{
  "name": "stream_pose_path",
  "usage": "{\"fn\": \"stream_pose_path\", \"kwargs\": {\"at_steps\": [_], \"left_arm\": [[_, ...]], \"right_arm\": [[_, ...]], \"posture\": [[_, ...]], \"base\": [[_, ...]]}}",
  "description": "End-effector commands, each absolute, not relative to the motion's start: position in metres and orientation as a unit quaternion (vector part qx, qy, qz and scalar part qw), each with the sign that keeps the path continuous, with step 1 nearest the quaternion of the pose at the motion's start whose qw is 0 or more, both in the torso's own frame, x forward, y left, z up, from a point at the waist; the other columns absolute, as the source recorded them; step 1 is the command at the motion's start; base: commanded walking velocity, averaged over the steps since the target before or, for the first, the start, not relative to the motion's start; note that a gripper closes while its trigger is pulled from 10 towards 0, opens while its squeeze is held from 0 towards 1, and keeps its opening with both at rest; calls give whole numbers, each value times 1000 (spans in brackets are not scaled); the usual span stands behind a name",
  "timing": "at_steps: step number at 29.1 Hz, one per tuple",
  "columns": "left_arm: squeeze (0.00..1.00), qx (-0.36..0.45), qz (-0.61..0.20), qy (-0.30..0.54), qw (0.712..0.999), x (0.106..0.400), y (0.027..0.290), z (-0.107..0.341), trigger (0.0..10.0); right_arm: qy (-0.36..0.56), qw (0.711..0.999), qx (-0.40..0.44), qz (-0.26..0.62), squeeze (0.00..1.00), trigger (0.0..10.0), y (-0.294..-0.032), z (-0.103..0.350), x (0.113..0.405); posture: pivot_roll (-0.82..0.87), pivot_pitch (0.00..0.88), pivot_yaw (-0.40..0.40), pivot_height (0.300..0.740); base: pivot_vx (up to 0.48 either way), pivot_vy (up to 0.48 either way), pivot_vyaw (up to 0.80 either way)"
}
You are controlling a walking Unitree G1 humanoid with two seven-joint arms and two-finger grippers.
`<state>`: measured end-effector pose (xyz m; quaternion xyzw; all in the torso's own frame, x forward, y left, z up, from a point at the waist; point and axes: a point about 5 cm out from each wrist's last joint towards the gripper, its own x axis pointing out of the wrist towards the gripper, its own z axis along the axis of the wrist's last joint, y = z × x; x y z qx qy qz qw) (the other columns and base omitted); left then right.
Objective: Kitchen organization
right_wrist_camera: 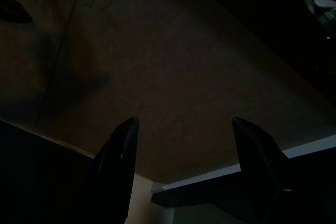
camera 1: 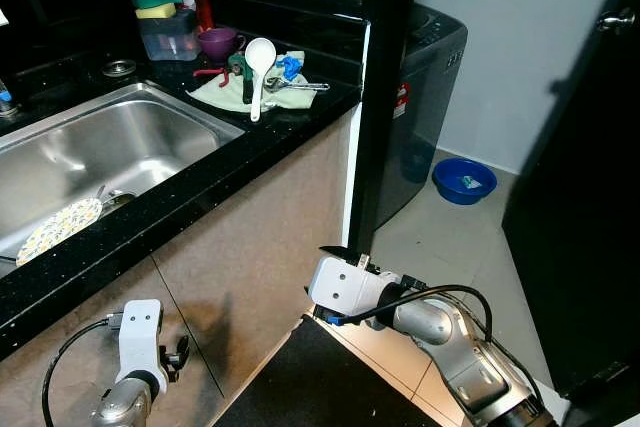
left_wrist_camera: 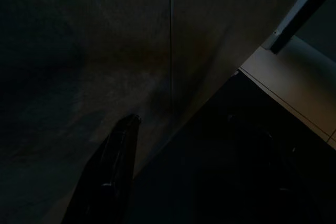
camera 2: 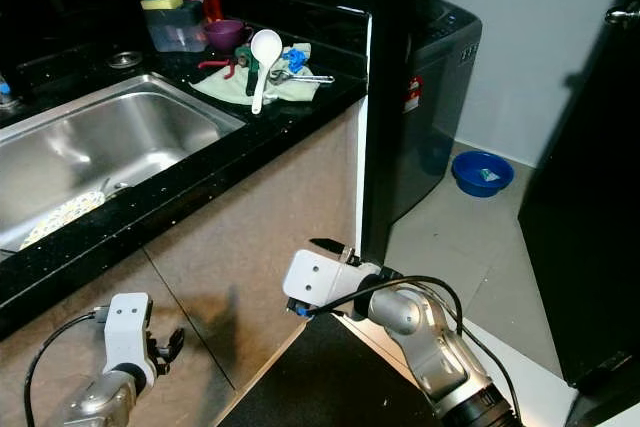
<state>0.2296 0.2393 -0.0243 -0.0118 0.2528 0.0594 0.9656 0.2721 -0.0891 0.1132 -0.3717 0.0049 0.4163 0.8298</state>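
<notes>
A white ladle point(camera 1: 258, 67) lies on a green cloth point(camera 1: 228, 94) with other utensils on the black counter point(camera 1: 190, 197). A purple cup point(camera 1: 216, 42) and a clear box with sponges point(camera 1: 167, 32) stand behind them. In the steel sink point(camera 1: 150, 137) lies a patterned plate point(camera 1: 55, 230). Both arms hang low in front of the cabinet, well below the counter. My right gripper point(right_wrist_camera: 184, 121) is open and faces the beige cabinet front point(camera 1: 260, 267); its black tip pokes out at the cabinet corner. My left gripper point(left_wrist_camera: 181, 119) points at the cabinet in the dark, fingers apart and empty.
A grey washing machine point(camera 1: 425, 97) stands past a black pillar point(camera 1: 385, 97) at the counter's end. A blue basin point(camera 1: 463, 180) sits on the tiled floor by the wall. A dark door point(camera 1: 585, 197) rises on the right. A dark mat point(camera 1: 310, 382) lies at my feet.
</notes>
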Motion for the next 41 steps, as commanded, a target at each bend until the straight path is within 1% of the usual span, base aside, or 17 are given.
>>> {"fn": "stream_pose_path", "kwargs": {"at_steps": [1,41], "left_arm": [[0,-10,60,260,964,228,241,-26,10000],[0,-11,62,264,963,227,241,-28,10000]], "right_arm": [[9,831,-366,418,0,10000,-89,112,273],[10,832,-366,418,0,10000,-89,111,274]], "posture": [[-29,0,30,740],[-28,0,28,740]], "base": [[0,0,0],[0,0,0]]}}
